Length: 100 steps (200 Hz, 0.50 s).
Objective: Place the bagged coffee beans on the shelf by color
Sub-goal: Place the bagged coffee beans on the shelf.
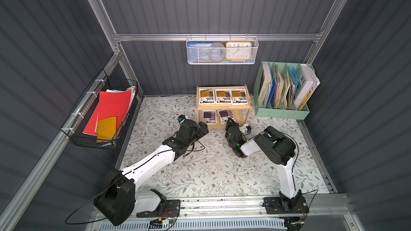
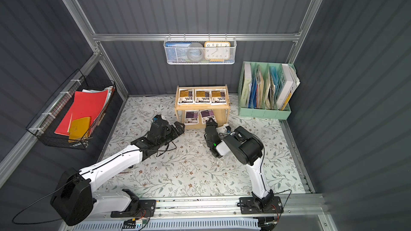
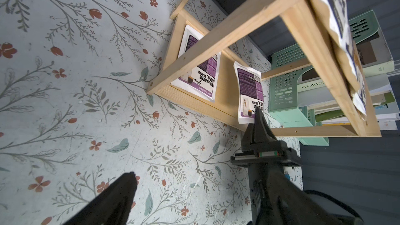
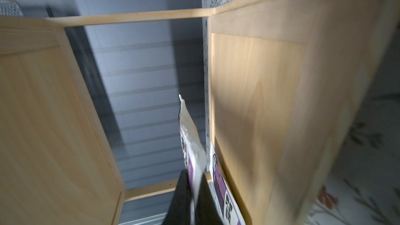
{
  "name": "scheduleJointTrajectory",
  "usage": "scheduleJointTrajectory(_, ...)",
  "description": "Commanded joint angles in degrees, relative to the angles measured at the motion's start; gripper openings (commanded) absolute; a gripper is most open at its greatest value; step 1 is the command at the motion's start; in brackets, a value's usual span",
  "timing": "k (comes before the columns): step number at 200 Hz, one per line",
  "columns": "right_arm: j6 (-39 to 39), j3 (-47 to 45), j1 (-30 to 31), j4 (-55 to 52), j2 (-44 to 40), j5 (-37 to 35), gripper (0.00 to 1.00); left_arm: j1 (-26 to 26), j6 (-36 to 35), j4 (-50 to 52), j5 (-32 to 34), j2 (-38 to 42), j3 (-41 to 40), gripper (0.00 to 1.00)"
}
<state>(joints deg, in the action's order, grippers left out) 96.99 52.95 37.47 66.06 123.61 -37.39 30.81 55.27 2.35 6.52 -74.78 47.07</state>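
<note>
Mint-green file organizer (image 1: 282, 112) (books (image 1: 308, 85) inside), white mesh basket (image 1: 222, 62), black wire basket (image 1: 93, 141).

both top views look steeply down from high in front toward the back wall (image 1: 222, 7), sharing the whole tabletop (image 1: 200, 174). the left wrist view faces the shelf (image 3: 216, 46) from nearby; the right wrist view peers closely into its lower tier.

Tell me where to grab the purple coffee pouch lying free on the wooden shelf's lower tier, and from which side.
Pinch the near short edge of the free purple pouch, coming in low and level through the shelf's open front. It lies flat with that thin edge close to the front lip, and the top tray sits over it, so a straight-down reach looks blocked.
</note>
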Motion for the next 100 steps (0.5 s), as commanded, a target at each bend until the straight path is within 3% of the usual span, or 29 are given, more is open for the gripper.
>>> scheduleJointTrajectory(1,2.19,3.52,-0.5,-3.09,2.35,-3.31,0.0,-0.14,-1.82,-0.66,-1.41,-0.44,-0.27,1.0)
scheduleJointTrajectory(100,3.38,9.43,-2.05,-13.21,4.88,-1.65,0.01,-0.16,-1.43,-1.73,-1.69,0.87,-2.7,1.0)
